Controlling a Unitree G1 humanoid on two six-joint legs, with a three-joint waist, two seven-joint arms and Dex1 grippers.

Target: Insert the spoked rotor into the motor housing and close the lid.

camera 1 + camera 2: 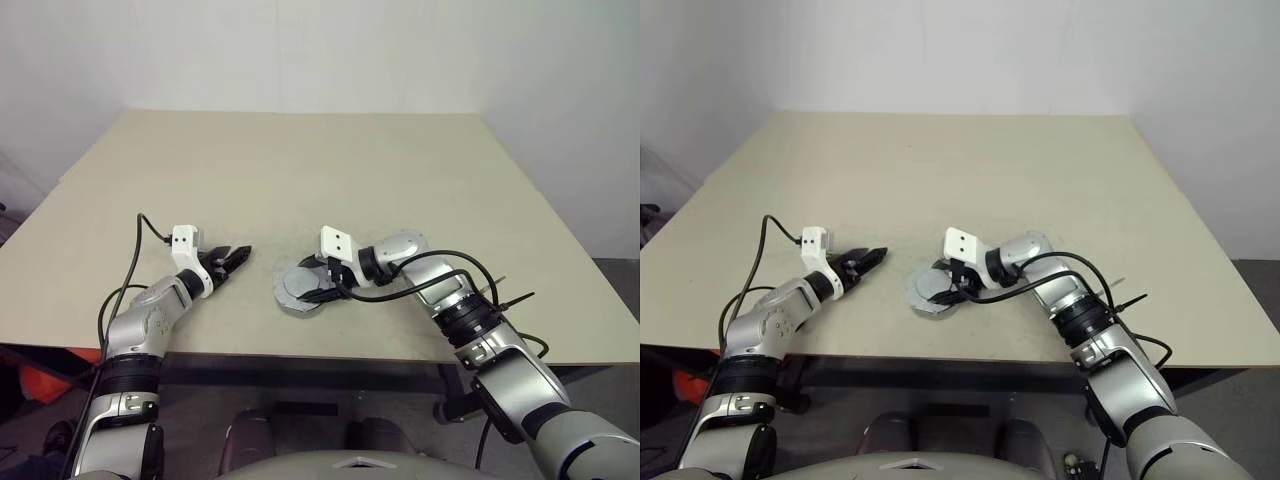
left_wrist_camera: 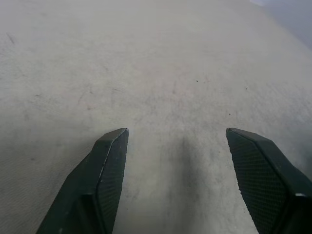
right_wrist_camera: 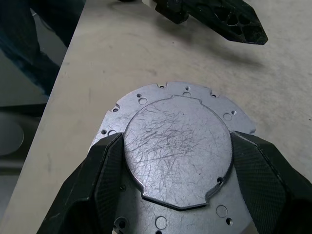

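The lid (image 3: 195, 95), a grey scalloped metal plate with small holes, lies flat near the table's front edge (image 1: 297, 283). A scratched round disc (image 3: 175, 156) sits raised on its middle. My right gripper (image 3: 176, 139) reaches over it from the right, open. Its two black fingers (image 3: 105, 170) stand on either side of the raised disc, close against its rim. My left gripper (image 1: 235, 257) hovers open over bare table a short way left of the lid, and its fingertip (image 3: 234, 24) shows in the right wrist view. The spoked rotor and the motor housing are hidden.
The beige table (image 1: 300, 170) stretches wide behind and beside the lid. Its front edge (image 1: 330, 357) runs just below the lid and both grippers. Black cables (image 1: 420, 285) loop along my right forearm.
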